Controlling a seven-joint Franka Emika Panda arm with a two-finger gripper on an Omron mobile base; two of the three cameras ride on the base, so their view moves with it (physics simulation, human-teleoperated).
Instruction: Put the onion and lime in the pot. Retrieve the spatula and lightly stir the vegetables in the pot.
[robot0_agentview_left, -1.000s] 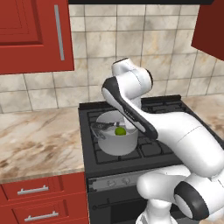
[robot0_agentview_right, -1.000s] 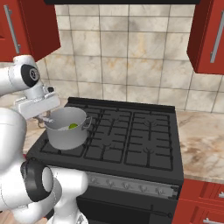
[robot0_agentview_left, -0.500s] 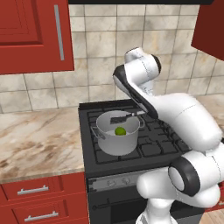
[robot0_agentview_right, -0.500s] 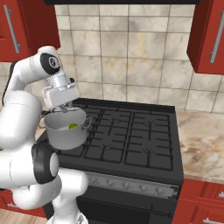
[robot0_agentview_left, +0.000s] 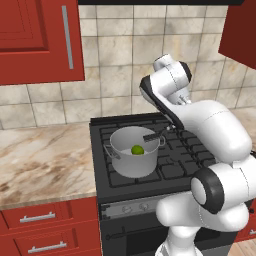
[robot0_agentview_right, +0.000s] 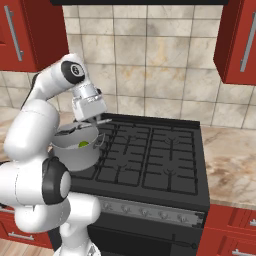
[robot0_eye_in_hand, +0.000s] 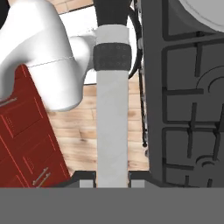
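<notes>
The grey steel pot (robot0_agentview_left: 131, 160) (robot0_agentview_right: 74, 152) stands on the front left burner, and its rim (robot0_eye_in_hand: 205, 13) shows in the hand view. The green lime (robot0_agentview_left: 137, 149) (robot0_agentview_right: 83, 144) lies inside it. The onion is hidden. My gripper (robot0_agentview_left: 169, 128) (robot0_agentview_right: 93, 119) (robot0_eye_in_hand: 112, 179) hangs at the pot's right rim, shut on the spatula (robot0_agentview_left: 152, 136). The spatula's pale handle (robot0_eye_in_hand: 112, 122), ringed by a dark band, runs up from between the fingertips, and its dark end reaches over the pot's edge.
The black stove (robot0_agentview_left: 185, 155) (robot0_agentview_right: 150, 155) has bare grates to the right of the pot. Marble counter (robot0_agentview_left: 45, 160) (robot0_agentview_right: 230, 160) flanks it on both sides. Red cabinets (robot0_agentview_left: 40, 40) hang above; red drawers (robot0_eye_in_hand: 26, 131) and wooden floor (robot0_eye_in_hand: 83, 131) lie below.
The hand has swung from above the pot's left side across to its right rim, carrying the spatula with it. The lime stays in the pot.
</notes>
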